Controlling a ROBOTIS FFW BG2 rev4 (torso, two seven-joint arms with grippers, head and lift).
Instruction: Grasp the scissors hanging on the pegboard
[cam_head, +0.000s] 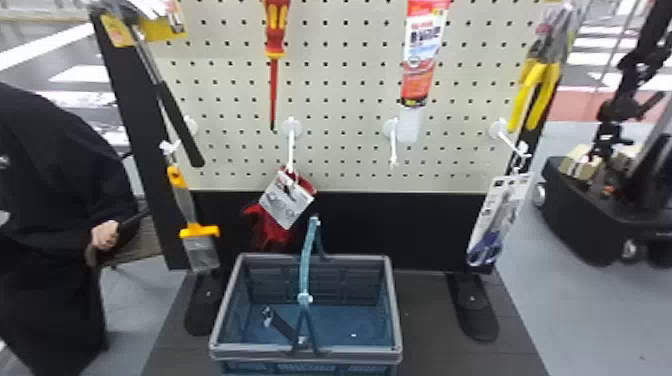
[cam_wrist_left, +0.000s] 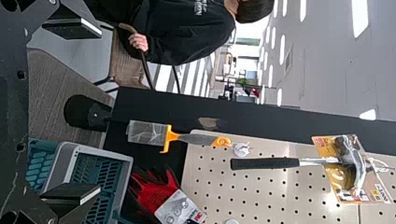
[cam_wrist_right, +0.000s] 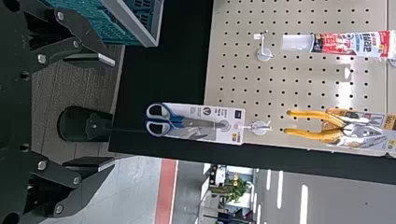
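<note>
The scissors (cam_head: 494, 226) (cam_wrist_right: 187, 122) are hanging at the lower right corner of the pegboard (cam_head: 345, 100) (cam_wrist_right: 289, 79), sealed on a white card (cam_head: 502, 192) (cam_wrist_right: 219, 114) that is dangling from a white hook (cam_head: 504, 134) (cam_wrist_right: 259, 127) near the board's right edge. Their long axis is running nearly upright. The grey blades are pointing up toward the hook and the blue handle loops are pointing down. In the head view the card is leaning a little, its lower end swinging toward the board's middle. The card is reaching below the board's lower edge, so the handles are showing against the black panel under it. Yellow-handled pliers (cam_head: 537, 90) (cam_wrist_right: 327, 128) are hanging just above the scissors, along the same right edge.

The right gripper (cam_wrist_right: 107, 112) is partly open, its two flat fingers (cam_wrist_right: 88, 58) some way apart and gripping nothing. It is facing the scissors from well apart, and the blue handles are sitting in line with the gap between the fingers.

The left gripper (cam_wrist_left: 79, 112) is standing wide and also empty, touching nothing. It is facing the board's left edge, where a scraper (cam_wrist_left: 159, 135) and a hammer (cam_wrist_left: 299, 162) are hanging, with the grey-rimmed basket (cam_wrist_left: 88, 161) (cam_head: 392, 300) near its fingers.
</note>
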